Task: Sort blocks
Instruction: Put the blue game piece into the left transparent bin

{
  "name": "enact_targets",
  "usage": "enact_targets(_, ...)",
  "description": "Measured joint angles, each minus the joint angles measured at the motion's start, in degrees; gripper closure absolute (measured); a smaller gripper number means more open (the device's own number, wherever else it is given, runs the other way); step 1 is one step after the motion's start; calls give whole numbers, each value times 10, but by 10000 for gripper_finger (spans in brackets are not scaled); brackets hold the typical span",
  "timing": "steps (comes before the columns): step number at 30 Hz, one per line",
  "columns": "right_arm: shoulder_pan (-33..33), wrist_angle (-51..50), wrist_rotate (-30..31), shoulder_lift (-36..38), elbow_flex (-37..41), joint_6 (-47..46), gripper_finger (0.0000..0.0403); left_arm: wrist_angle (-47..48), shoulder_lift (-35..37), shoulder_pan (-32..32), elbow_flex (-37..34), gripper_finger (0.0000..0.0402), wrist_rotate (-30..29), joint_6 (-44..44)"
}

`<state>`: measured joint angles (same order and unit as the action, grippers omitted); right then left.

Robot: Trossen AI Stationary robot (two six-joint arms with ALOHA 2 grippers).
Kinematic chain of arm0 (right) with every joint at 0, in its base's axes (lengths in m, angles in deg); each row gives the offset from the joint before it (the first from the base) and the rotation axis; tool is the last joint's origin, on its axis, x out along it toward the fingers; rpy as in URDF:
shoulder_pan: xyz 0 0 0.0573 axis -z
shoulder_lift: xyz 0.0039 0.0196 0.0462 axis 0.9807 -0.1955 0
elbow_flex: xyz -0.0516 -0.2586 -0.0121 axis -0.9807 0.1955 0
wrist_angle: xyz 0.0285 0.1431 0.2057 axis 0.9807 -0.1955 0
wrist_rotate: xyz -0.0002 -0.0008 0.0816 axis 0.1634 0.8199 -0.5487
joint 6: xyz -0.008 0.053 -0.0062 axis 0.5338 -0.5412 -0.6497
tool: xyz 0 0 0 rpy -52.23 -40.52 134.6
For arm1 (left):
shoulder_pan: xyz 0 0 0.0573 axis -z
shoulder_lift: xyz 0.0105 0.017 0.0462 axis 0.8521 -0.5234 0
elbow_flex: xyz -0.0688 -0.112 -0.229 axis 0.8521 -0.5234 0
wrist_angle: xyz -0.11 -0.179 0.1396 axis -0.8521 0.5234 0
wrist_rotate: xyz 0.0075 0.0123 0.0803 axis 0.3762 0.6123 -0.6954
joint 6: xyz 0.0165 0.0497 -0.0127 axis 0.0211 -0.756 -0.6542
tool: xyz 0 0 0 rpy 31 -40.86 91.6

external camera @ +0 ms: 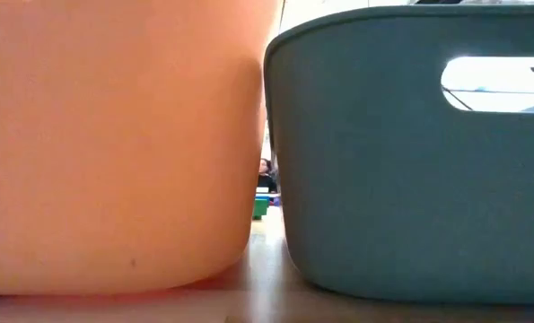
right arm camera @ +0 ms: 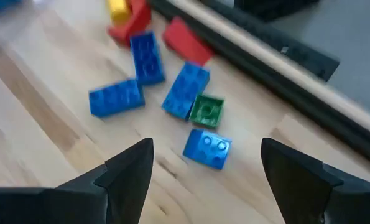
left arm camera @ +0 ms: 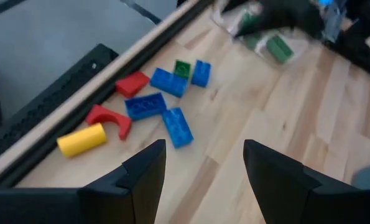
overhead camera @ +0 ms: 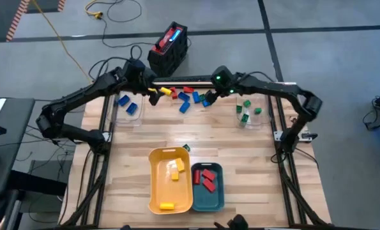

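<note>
Your right gripper point(right arm camera: 203, 180), jaws wide and empty, hangs over the small blue plastic brick point(right arm camera: 207, 148), ready to straddle it; left gripper point(left arm camera: 203, 180), also wide, waits nearby.

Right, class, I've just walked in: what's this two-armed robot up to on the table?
It is sorting toy blocks by colour. Both arms hover over the loose blocks at the table's far edge, left gripper and right gripper open-jawed and empty. Yellow blocks already lie in the yellow tray, red ones in the teal tray.
</note>
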<state>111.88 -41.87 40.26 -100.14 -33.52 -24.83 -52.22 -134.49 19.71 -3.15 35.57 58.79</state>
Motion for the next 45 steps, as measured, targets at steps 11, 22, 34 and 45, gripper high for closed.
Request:
enact_targets(11,-9,-69,-31,-97,-78,137,92,99,-99,-37,112,192,44,-61)
enact_targets(22,2,-175,-31,-148,-132,298,91,117,-107,-39,138,192,66,-96)
enact_targets(34,-15,-174,28,-162,-130,467,100,126,-107,-38,138,192,83,-96)
enact_targets(45,20,-126,-68,-162,-106,450,101,158,-96,-33,198,192,78,-115)
